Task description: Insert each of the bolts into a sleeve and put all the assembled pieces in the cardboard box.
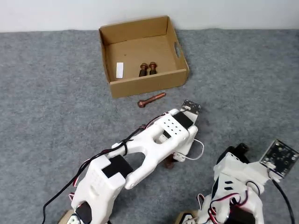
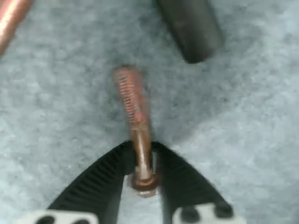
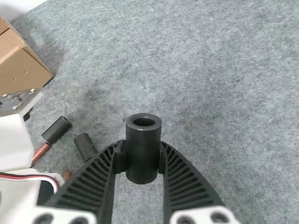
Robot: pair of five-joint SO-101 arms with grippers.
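Note:
My left gripper (image 2: 140, 150) is shut on a copper bolt (image 2: 133, 109) just below its head, and the threaded end points out over the carpet. A black sleeve (image 2: 189, 28) lies just beyond the bolt's tip, with another bolt (image 2: 11, 21) off to one side. My right gripper (image 3: 141, 154) is shut on a black sleeve (image 3: 142, 147) held upright, bore facing the camera. Two more sleeves (image 3: 57, 129) (image 3: 85, 145) lie on the carpet near the left arm. The cardboard box (image 1: 140, 86) holds two assembled pieces (image 1: 147, 69). A loose bolt (image 1: 151, 100) lies in front of the box.
Grey carpet (image 1: 46, 93) covers the table. The left arm (image 1: 159, 140) stretches across the middle toward the box, and the right arm (image 1: 238, 182) sits low at the near right. A white label (image 1: 119, 69) lies inside the box. Open carpet spreads on both sides of the box.

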